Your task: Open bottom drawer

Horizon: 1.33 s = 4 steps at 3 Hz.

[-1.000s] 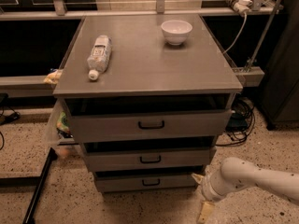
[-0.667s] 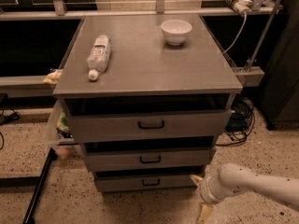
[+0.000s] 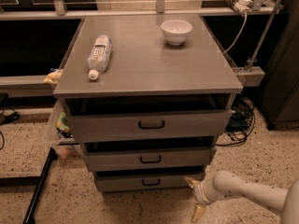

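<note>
Here's my gripper [image 3: 191,199], down low by the speckled floor [image 3: 140,206], right at the lower right corner of the bottom drawer [image 3: 126,183]. My fingers [image 3: 189,181] are spread wide, one pointing up toward the drawer front and one pointing down at the floor, with nothing between them. I can't tell whether the upper one touches the metal.

The bottom drawer is the lowest of the three grey fronts, under the middle drawer [image 3: 117,160] and the top drawer [image 3: 107,125]. Its small black handle [image 3: 151,182] sits at the centre of the front, well left of my gripper and untouched.

Up on the cabinet top [image 3: 149,69], a plastic bottle [image 3: 99,55] lies near the left edge. A white bowl [image 3: 176,31] stands by the back edge, toward the right corner.
</note>
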Each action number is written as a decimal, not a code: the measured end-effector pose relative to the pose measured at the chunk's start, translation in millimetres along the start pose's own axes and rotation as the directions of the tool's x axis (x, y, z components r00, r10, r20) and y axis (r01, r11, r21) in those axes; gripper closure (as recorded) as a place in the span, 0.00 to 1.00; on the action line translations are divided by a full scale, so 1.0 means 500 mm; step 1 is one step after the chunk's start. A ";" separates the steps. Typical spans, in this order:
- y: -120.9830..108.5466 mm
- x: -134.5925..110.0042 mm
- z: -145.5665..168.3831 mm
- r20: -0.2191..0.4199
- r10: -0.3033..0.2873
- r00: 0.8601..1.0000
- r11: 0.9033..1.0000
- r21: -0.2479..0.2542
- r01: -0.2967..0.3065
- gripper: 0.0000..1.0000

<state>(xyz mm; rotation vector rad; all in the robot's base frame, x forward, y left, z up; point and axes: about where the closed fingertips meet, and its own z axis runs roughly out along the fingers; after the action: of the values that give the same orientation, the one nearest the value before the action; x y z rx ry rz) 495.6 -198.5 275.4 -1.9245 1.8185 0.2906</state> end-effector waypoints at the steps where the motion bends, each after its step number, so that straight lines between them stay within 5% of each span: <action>1: -0.016 0.038 0.084 0.020 -0.027 0.999 0.999 -0.027 0.028 0.00; 3: -0.017 0.061 0.084 -0.015 -0.047 0.999 0.998 0.038 0.048 0.00; 4: -0.040 0.073 0.084 -0.032 -0.074 0.997 0.989 0.124 0.077 0.00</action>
<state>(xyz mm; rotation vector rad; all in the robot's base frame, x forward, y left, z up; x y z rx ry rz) 525.6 -210.6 225.7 -1.9130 1.7334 0.1229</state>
